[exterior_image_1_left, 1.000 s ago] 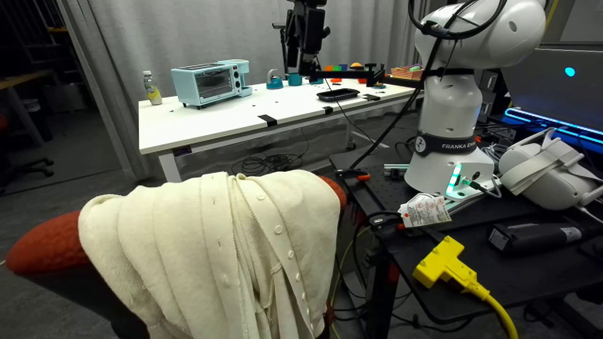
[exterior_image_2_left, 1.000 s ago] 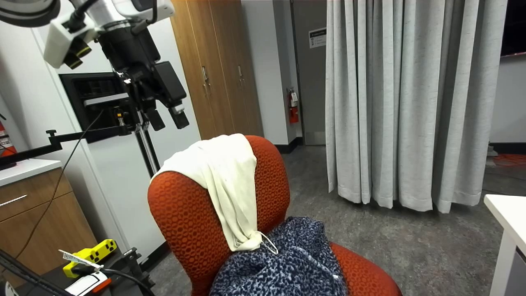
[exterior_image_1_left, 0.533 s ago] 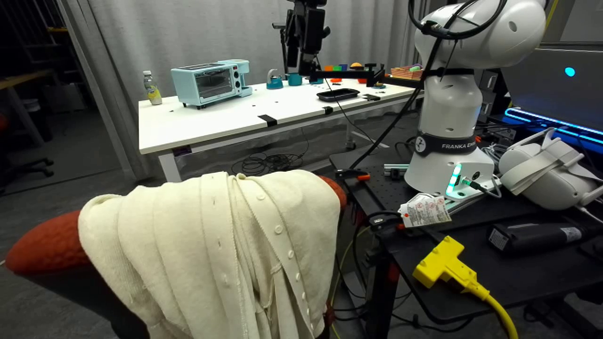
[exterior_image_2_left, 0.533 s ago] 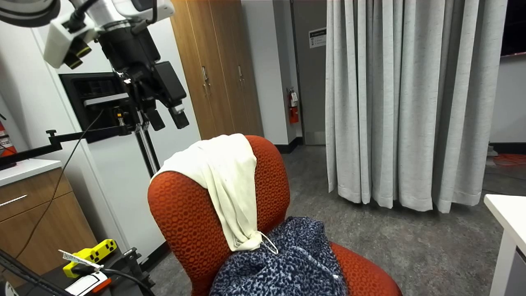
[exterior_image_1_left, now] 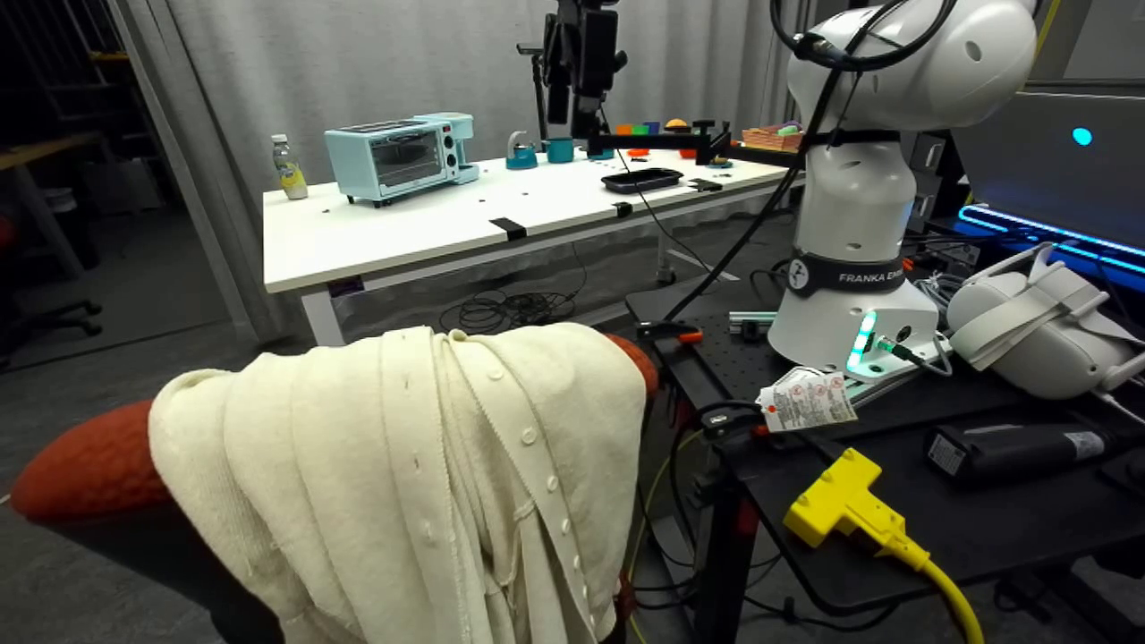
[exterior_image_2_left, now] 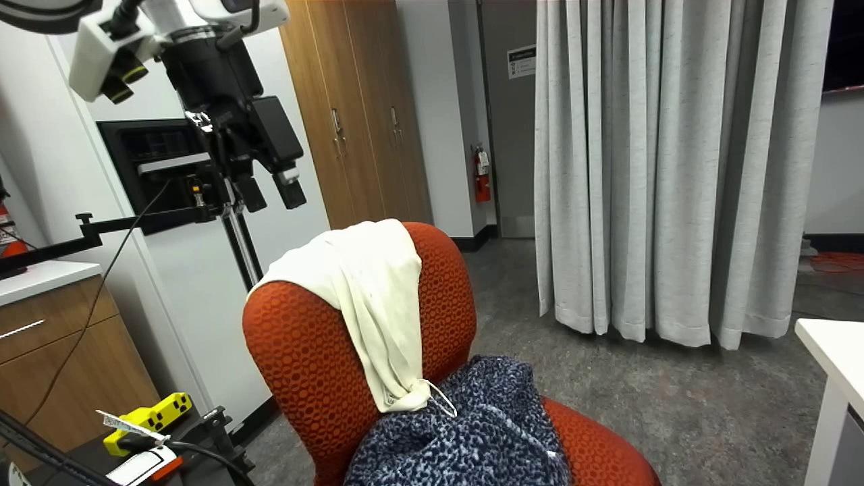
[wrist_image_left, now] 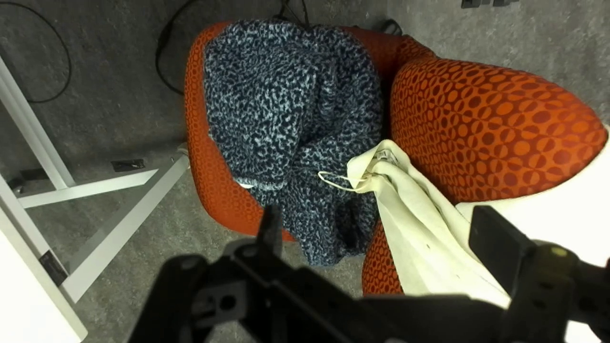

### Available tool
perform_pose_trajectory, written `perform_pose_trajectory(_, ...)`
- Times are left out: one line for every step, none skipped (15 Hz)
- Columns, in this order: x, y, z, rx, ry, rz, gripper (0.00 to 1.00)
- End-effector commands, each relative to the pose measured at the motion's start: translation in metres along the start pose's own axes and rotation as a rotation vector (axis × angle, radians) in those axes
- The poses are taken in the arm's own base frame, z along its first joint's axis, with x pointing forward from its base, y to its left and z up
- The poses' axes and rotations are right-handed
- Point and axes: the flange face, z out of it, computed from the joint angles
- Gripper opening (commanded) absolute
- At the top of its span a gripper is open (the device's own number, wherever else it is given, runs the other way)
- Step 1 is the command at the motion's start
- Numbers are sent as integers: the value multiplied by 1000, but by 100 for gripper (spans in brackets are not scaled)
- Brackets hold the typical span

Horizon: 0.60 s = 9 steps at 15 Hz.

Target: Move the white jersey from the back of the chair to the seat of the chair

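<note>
Overhead: black two-fingered pincer [exterior_image_2_left: 274,200], tips apart; cream soft-cloth jersey [exterior_image_2_left: 378,283] below, on side away from corner of white counter [wrist_image_left: 28,309], long axis running over orange-red fabric backrest [exterior_image_2_left: 297,331].

"FRANKA E…" in white on the black band [exterior_image_1_left: 845,275] of the arm [exterior_image_1_left: 854,210], below and right of the fingers [exterior_image_1_left: 557,103] in an exterior view, too small to read on the white tag [exterior_image_1_left: 807,402] farther below

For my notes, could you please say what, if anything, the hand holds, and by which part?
Nothing: the hand is open, clear of the jersey draped over the chair.
</note>
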Motion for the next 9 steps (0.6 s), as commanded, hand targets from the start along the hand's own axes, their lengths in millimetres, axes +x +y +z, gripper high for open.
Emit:
perform_pose_trajectory(-3,0,1,13,-64,-37,100)
perform_pose_trajectory(-4,0,1,14,-75,-43,100)
perform_pose_trajectory(-4,0,1,15,-84,-48,100)
perform_pose_trajectory(-4,0,2,17,-87,-53,100)
perform_pose_trajectory(-5,0,2,17,-85,-54,100)
perform_pose_trajectory(-4,0,3,14,-83,-52,100)
perform_pose_trajectory(-4,0,3,11,-81,-49,100)
perform_pose_trajectory(-4,0,3,8,-85,-47,100)
perform_pose_trajectory(-5,-1,3,17,-98,-35,100)
